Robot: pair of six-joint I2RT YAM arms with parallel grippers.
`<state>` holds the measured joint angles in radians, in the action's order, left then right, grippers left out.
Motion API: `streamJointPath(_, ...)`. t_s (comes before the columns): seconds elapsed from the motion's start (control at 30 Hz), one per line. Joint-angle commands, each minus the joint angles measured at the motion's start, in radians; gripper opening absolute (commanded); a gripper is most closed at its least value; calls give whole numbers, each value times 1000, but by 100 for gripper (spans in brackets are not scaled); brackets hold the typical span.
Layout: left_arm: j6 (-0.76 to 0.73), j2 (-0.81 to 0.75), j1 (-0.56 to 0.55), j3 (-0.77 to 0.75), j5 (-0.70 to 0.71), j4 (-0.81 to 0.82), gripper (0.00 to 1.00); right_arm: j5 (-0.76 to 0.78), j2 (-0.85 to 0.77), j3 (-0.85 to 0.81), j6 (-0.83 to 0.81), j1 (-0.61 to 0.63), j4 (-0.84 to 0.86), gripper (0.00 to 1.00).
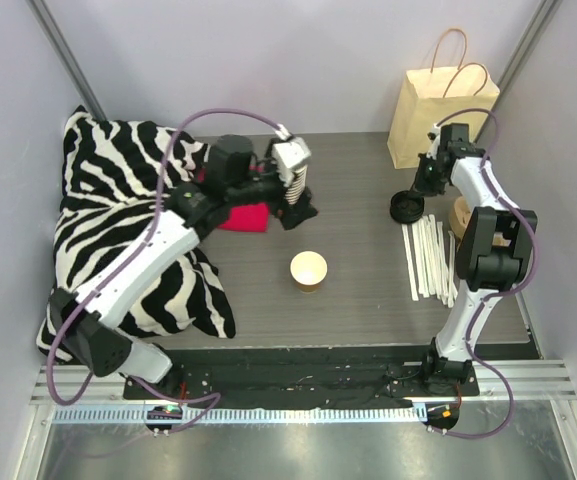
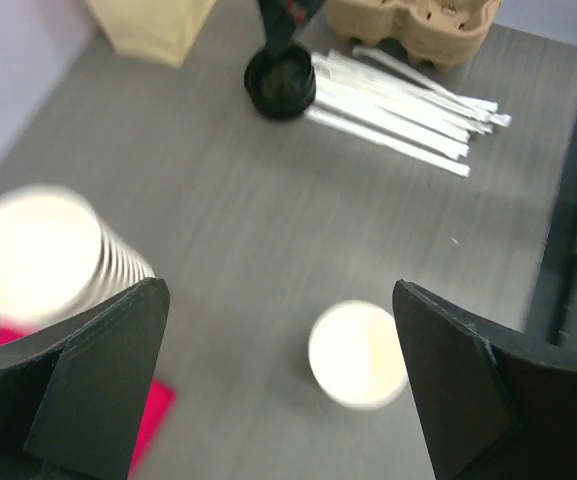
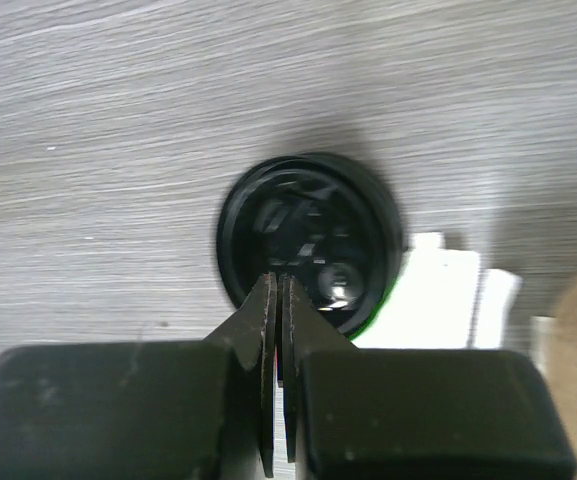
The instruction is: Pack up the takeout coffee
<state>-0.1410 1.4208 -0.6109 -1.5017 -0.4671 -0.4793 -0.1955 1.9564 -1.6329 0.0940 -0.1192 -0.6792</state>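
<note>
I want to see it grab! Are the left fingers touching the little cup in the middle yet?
Apart. The top view shows bare table between the left gripper and the paper cup; its fingers stand wide open.

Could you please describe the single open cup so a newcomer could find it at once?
Look at the grey table between the zebra-print cloth and the white straws. Near its middle stands one small cup, alone. Unlike the stacked cups behind it, it is single, open-topped and lidless.
</note>
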Motion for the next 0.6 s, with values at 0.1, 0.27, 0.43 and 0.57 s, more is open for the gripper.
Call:
streamJointPath(0.1, -264, 246, -202, -124, 217, 364, 100, 47, -62, 28, 108, 53, 26, 1)
streamJointPath(0.27, -154, 368, -208, -230, 237, 386, 100, 59, -73, -19, 64, 36, -5, 11)
streamJointPath(0.43, -123, 354, -211, -178, 229, 389, 100, 87, -74, -65, 58, -20, -31, 38)
streamJointPath(0.57, -98, 334, -211, -128, 242, 395, 100, 102, -50, -85, 50, -28, -54, 45)
